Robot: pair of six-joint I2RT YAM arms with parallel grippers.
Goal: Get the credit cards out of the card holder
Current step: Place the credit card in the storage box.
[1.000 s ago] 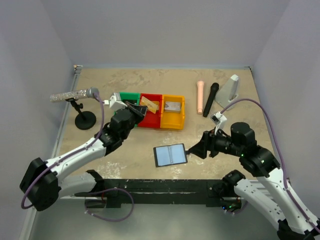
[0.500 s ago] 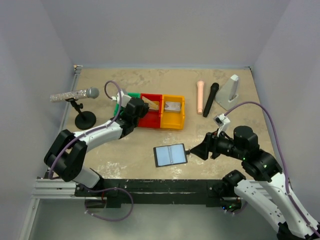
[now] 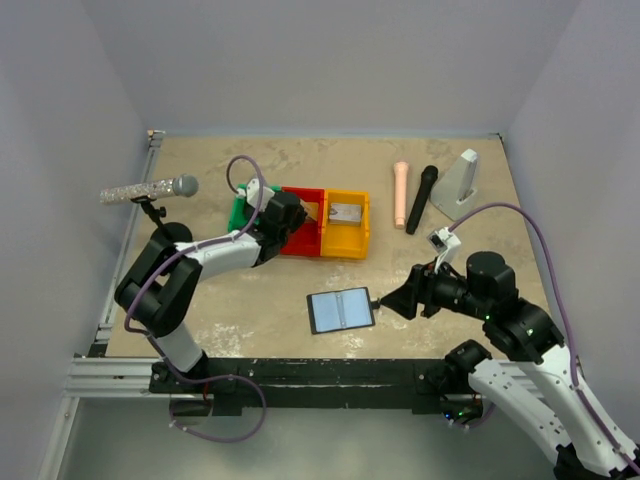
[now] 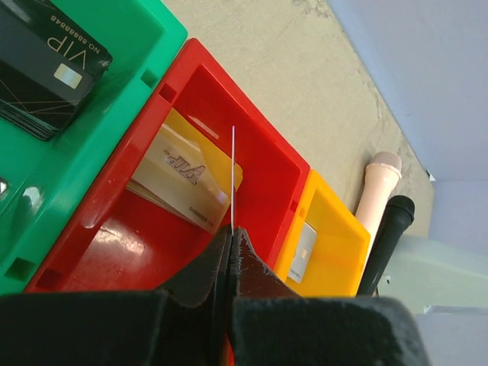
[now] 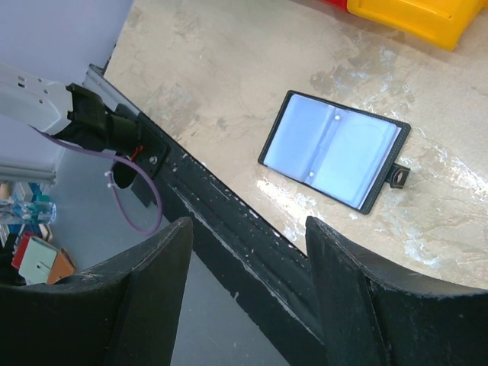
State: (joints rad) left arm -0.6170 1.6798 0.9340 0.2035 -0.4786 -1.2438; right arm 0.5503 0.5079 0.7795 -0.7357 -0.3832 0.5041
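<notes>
1. My left gripper (image 4: pixel 231 232) had its fingers pressed together, pinching a thin card (image 4: pixel 232 175). I saw it edge-on as a pale line and could not tell its colour.
2. The thin card stood over the red bin (image 4: pixel 259 141), its long axis running straight up the left-wrist frame from my fingertips. A tan card (image 4: pixel 187 179) leaned at an angle in the bin just left of that line. I judged the coming move to be a plain release, dropping the card into the red bin below.
3. My right gripper (image 5: pixel 250 229) hung with its fingers spread wide, holding nothing. The card holder (image 5: pixel 332 149) lay flat and open in the upper right of the right-wrist frame, pale faces up, long axis slanting from upper left to lower right. No card showed on it.
4. The left arm was the nearer one to the bins, and the right was nearer to the card holder.
5. Counted: three joined bins and one card holder. A dark card (image 4: pixel 46 72) lay in the green bin (image 4: pixel 99 137) with layered edges beneath that I could not count. A silvery card (image 4: pixel 303 252) lay in the yellow bin (image 4: pixel 335 252), the tan card in the red, and one card was in my fingers.
</notes>
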